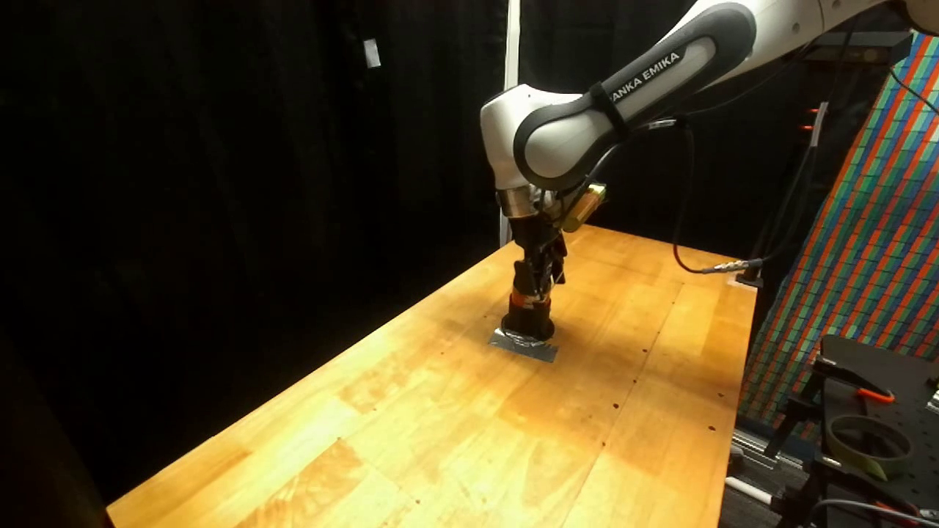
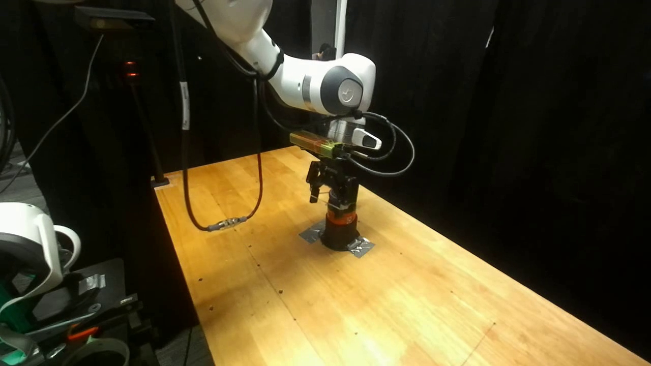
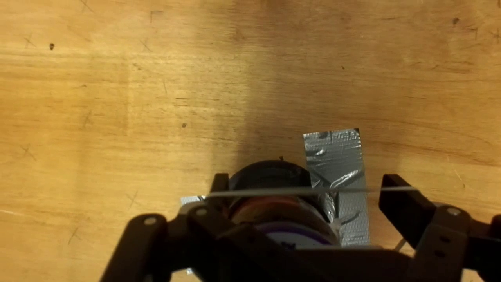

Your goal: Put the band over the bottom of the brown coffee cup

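The dark brown coffee cup (image 1: 530, 321) stands on the wooden table, wide rim down, with an orange-red stripe; it also shows in an exterior view (image 2: 338, 235). In the wrist view the cup (image 3: 270, 175) shows a purple-edged pale round end facing up, partly covered by the gripper. My gripper (image 3: 308, 189) is open, fingers spread, at the cup's upper part. One finger is close beside the cup; the other stands off to the side. A thin pale band (image 3: 282, 191) is stretched between the fingers. I cannot tell whether it is above the cup or around it.
Grey tape (image 3: 336, 154) lies at the cup's foot on the table (image 1: 455, 425), and shows on two sides in an exterior view (image 2: 362, 247). A cable (image 2: 185, 168) hangs down near the table's edge. A black cart (image 1: 873, 374) with a tape roll stands beside the table.
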Tool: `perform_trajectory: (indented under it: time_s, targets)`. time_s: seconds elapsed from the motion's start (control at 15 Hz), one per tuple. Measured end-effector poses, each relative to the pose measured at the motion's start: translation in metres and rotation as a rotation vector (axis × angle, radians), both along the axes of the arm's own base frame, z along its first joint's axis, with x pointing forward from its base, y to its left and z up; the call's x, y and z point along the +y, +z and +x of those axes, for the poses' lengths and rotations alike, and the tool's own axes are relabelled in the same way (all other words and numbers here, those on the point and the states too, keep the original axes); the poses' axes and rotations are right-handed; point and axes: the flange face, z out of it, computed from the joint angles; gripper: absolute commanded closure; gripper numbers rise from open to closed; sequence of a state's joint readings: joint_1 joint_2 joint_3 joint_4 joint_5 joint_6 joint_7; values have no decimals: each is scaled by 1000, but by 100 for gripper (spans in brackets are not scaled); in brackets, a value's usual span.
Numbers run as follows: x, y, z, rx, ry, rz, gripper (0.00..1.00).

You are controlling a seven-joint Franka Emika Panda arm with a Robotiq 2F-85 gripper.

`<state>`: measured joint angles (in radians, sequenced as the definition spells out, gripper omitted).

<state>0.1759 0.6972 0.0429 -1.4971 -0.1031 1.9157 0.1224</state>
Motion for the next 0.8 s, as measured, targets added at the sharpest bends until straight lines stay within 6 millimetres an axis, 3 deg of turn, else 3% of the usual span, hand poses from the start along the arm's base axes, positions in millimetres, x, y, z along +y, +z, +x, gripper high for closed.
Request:
perform_trajectory:
  time_s: [0.33, 0.8]
  targets:
    - [0, 4, -17, -90, -9, -11, 0]
    - [7, 9, -67, -357, 14, -14, 0]
